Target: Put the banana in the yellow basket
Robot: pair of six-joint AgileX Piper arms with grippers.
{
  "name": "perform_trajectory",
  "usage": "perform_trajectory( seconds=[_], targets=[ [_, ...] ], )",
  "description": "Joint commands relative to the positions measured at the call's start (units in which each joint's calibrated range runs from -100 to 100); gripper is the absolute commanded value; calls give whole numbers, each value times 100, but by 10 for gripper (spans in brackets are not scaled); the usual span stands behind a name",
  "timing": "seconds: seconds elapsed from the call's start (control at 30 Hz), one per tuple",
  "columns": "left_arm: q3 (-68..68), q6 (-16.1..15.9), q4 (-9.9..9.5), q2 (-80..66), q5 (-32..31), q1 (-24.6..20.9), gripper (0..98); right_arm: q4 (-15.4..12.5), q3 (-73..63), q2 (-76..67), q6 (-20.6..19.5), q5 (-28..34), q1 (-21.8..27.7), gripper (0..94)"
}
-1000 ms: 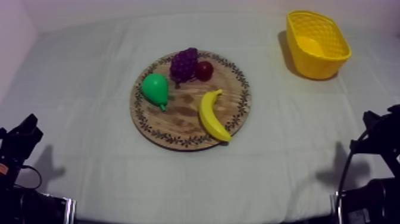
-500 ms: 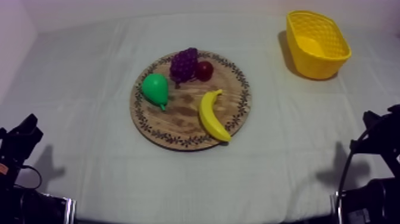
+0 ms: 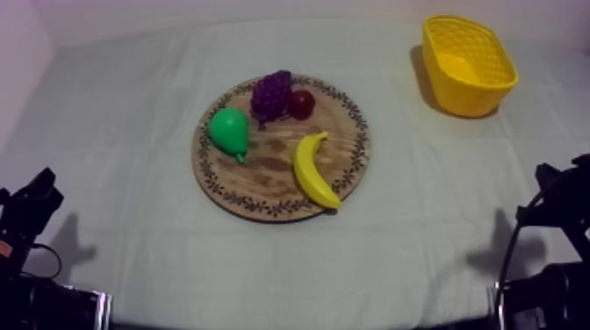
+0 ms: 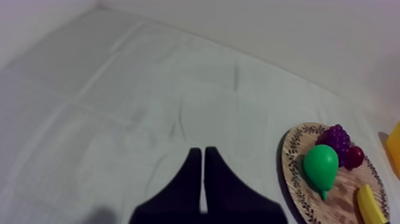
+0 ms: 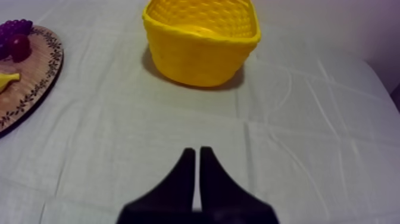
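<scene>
The yellow banana (image 3: pixel 314 169) lies on the right part of the round wooden board (image 3: pixel 263 182) at mid-table, apart from both arms. The yellow basket (image 3: pixel 468 66) stands empty at the far right. My left gripper (image 3: pixel 39 189) hovers above the table at the left edge, and in the left wrist view its fingers (image 4: pixel 203 154) lie together as a narrow wedge over bare cloth, the board (image 4: pixel 287 162) and the banana (image 4: pixel 370 205) off to its side. My right gripper (image 3: pixel 553 180) hovers well above the table at the right edge, shut (image 5: pixel 197 152), pointing toward the basket (image 5: pixel 202 42).
A green pear (image 3: pixel 230 132), a bunch of purple grapes (image 3: pixel 272 95) and a small red fruit (image 3: pixel 302 104) share the board's far half. Grey-white cloth stretches between board and basket.
</scene>
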Motion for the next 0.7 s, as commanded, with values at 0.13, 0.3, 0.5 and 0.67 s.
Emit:
perform_trajectory(
  seconds=[0.13,0.3,0.5,0.67],
  targets=[
    [3,-2,-3,-3,3,-3,1,-1,-1,-5,4,1,0,3],
    [3,-4,-3,-3,3,-3,1,-1,-1,-5,1,1,0,3],
    [3,-2,-3,-3,3,-3,1,-1,-1,-5,-4,1,0,3],
    [3,-3,-3,-3,3,-3,1,-2,3,-5,86,-31,43,4]
  ],
)
